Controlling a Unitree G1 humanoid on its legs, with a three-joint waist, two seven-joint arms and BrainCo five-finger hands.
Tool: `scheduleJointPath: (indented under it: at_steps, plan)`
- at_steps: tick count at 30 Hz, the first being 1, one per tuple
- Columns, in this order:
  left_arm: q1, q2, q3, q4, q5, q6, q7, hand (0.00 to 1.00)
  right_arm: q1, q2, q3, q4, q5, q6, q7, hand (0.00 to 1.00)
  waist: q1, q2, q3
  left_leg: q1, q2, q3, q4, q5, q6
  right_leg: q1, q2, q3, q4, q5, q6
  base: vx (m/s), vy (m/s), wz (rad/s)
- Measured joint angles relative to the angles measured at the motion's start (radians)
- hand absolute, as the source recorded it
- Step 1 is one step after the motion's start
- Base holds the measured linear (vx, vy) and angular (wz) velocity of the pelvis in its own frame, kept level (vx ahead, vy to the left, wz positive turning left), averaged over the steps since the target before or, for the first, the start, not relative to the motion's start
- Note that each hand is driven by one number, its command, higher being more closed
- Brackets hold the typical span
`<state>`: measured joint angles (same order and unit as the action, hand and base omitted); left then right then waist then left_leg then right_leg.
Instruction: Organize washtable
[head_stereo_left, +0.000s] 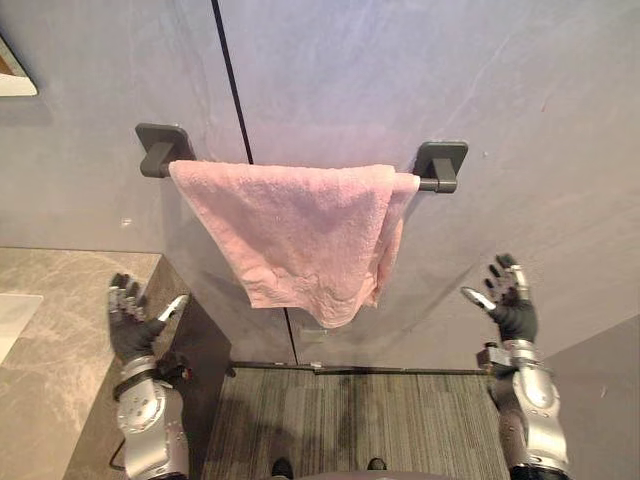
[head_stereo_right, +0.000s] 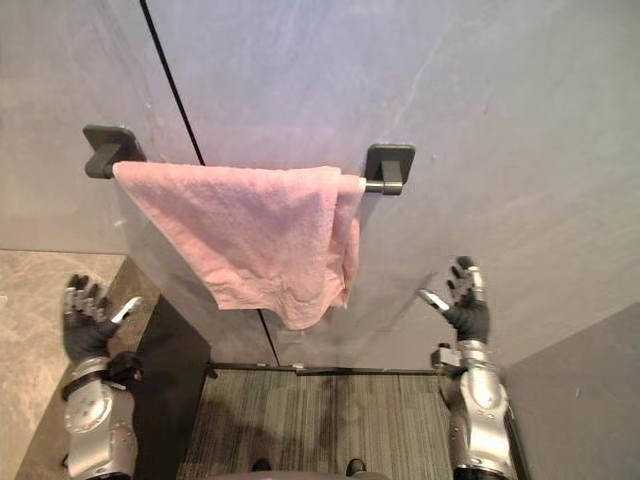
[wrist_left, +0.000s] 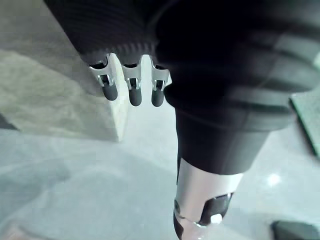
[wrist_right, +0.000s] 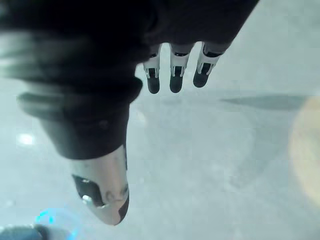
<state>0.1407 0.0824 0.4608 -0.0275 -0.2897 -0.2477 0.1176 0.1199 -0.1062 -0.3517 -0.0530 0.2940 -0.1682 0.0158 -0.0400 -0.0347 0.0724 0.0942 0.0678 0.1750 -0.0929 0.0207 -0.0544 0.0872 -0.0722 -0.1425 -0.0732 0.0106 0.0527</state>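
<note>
The grey wall (head_stereo_left: 500, 80) carries a dark rail (head_stereo_left: 438, 170), and the marble washtable (head_stereo_left: 60, 330) sits at my left. A pink, nubby towel (head_stereo_left: 300, 230) hangs bunched and lopsided over the rail. My left hand (head_stereo_left: 132, 328) and right hand (head_stereo_left: 513, 312) are raised below it, fingers spread, holding nothing.

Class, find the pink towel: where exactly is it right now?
The towel hangs draped over the bar on the wall, upper middle of the left eye view, above and between the left robot hand and the right robot hand, touching neither.
</note>
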Motion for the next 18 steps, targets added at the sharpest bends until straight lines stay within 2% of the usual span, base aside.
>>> scheduleJointPath:
  at_steps: [4, 8, 11, 14, 17, 18]
  plan:
    - [0.000, 0.000, 0.062, -0.144, -0.033, -0.024, 0.019, 0.00, 0.002, -0.003, -0.129, -0.117, 0.029, -0.021, -0.040, 0.00, -0.007, 0.003, 0.000, 0.009, 0.000, 0.005, 0.000, -0.003, 0.000, 0.006, 0.000, 0.004, -0.001, 0.000, 0.000, -0.01, -0.003, -0.03]
    - [0.000, 0.000, 0.075, -0.298, -0.056, -0.053, 0.018, 0.00, 0.000, -0.024, -0.162, -0.245, 0.029, -0.036, -0.059, 0.00, -0.011, 0.005, 0.001, 0.012, 0.000, 0.005, 0.000, -0.003, 0.000, 0.010, 0.000, 0.004, -0.001, 0.000, 0.000, 0.00, 0.000, 0.00]
    - [-0.001, 0.001, 0.064, -0.449, -0.096, -0.091, 0.011, 0.00, -0.017, -0.047, -0.158, -0.388, 0.032, -0.075, -0.055, 0.00, -0.015, 0.010, 0.001, 0.017, 0.000, 0.007, 0.000, -0.005, 0.000, 0.013, 0.000, 0.006, -0.001, 0.000, 0.000, -0.01, -0.003, -0.01]
    - [-0.003, 0.024, -0.009, -0.562, -0.156, -0.128, -0.034, 0.00, -0.070, -0.094, -0.098, -0.497, 0.075, -0.124, -0.028, 0.00, -0.024, 0.015, -0.001, 0.021, -0.001, 0.012, 0.002, -0.005, 0.001, 0.015, -0.001, 0.007, 0.001, 0.000, 0.000, -0.03, -0.013, -0.04]
    - [-0.007, 0.077, -0.163, -0.614, -0.263, -0.133, -0.110, 0.00, -0.155, -0.128, 0.056, -0.546, 0.145, -0.162, 0.025, 0.00, -0.030, 0.024, -0.007, 0.025, 0.000, 0.016, 0.003, -0.005, 0.001, 0.016, -0.001, 0.009, 0.005, 0.000, 0.000, -0.04, -0.013, -0.04]
    - [-0.011, 0.099, -0.244, -0.618, -0.305, -0.130, -0.151, 0.00, -0.182, -0.139, 0.124, -0.554, 0.177, -0.172, 0.053, 0.00, -0.030, 0.028, -0.009, 0.026, 0.000, 0.016, 0.004, -0.005, 0.001, 0.016, -0.001, 0.010, 0.007, 0.000, 0.000, -0.04, -0.012, -0.01]
